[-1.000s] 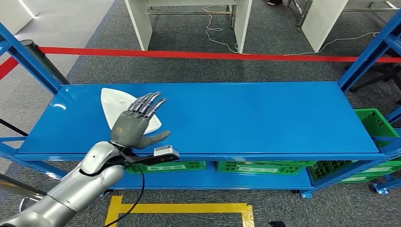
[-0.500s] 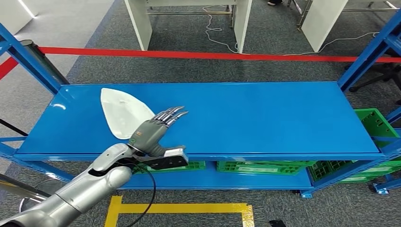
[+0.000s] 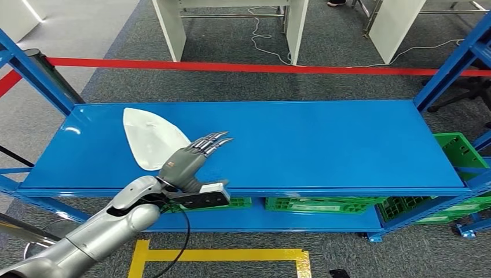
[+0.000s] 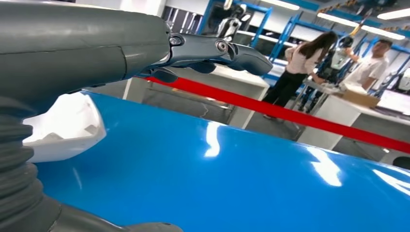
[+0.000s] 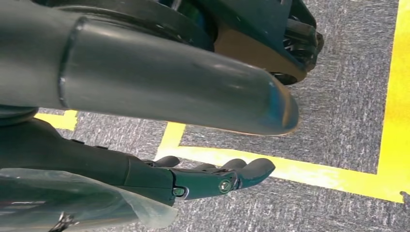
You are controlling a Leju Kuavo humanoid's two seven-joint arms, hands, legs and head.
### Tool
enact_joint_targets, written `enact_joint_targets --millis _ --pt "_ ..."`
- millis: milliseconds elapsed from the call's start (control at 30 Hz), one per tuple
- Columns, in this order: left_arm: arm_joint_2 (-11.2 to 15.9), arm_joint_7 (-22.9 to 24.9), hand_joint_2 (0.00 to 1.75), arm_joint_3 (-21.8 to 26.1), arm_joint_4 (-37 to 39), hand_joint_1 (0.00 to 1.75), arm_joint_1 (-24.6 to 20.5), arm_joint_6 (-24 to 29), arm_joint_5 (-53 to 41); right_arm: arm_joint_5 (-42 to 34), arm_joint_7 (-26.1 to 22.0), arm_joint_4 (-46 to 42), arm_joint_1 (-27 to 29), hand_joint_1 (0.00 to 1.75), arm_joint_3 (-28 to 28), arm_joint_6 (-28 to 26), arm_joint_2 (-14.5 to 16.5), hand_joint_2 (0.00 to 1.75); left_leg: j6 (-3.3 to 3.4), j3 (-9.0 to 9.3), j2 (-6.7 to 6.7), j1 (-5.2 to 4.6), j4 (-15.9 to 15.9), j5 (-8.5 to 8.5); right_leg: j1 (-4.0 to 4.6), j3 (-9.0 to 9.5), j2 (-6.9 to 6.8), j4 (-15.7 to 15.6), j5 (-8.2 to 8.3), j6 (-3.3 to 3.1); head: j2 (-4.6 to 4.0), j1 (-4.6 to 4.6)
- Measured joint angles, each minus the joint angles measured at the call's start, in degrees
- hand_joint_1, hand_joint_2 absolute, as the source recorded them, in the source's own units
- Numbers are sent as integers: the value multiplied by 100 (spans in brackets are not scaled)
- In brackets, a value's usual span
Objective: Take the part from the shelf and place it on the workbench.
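Observation:
The part is a white, iron-shaped shell (image 3: 151, 137) lying flat on the left of the blue shelf top (image 3: 324, 145); the left wrist view shows its pale edge (image 4: 67, 128). My left hand (image 3: 191, 159) hovers over the shelf's front edge, just right of the part's near tip. Its fingers (image 3: 213, 141) are stretched out and apart, holding nothing. From the wrist camera the same hand (image 4: 145, 53) reaches out above the blue surface. My right hand (image 5: 208, 181) hangs down over the floor, fingers loosely extended and empty.
Blue uprights (image 3: 35, 72) frame the shelf at both ends. Green crates (image 3: 324, 204) sit on the lower level and at the right (image 3: 460, 152). Red barrier tape (image 3: 260, 68) runs behind; white tables (image 3: 231, 23) stand beyond. Two people (image 4: 338, 58) stand far off. Yellow floor marking (image 3: 226, 256) lies below.
My left hand has swung from above the part, palm down, down and right to the shelf's front edge beside it. Over the last half second it barely moved.

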Motion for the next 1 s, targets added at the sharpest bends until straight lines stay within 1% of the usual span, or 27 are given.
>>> enact_joint_targets --millis 133,300,533,800,1000 --pt "89 262 175 22 -16 0 10 2 -137 1 -1 0 0 0 16 -14 0 0 0 0 0 0 0 0 0 0 -1 0 0 0 -1 1" --pt "142 604 175 117 8 0 66 150 -446 -40 -1 0 5 0 20 -36 0 0 0 0 0 0 0 0 0 0 0 1 0 0 1 1" --pt "163 761 175 210 73 0 124 211 -580 -59 0 0 8 0 24 -56 0 0 0 -2 0 0 0 0 0 0 0 1 0 0 -1 1" --pt "165 1174 175 358 272 0 213 365 -1000 -100 25 0 23 0 34 -66 0 0 0 -1 0 0 0 0 0 -1 0 1 0 0 1 0" --pt "119 1479 175 497 502 0 257 426 -1319 -131 28 0 42 0 33 -75 0 0 0 -1 0 0 0 0 0 -1 0 1 0 0 0 1"
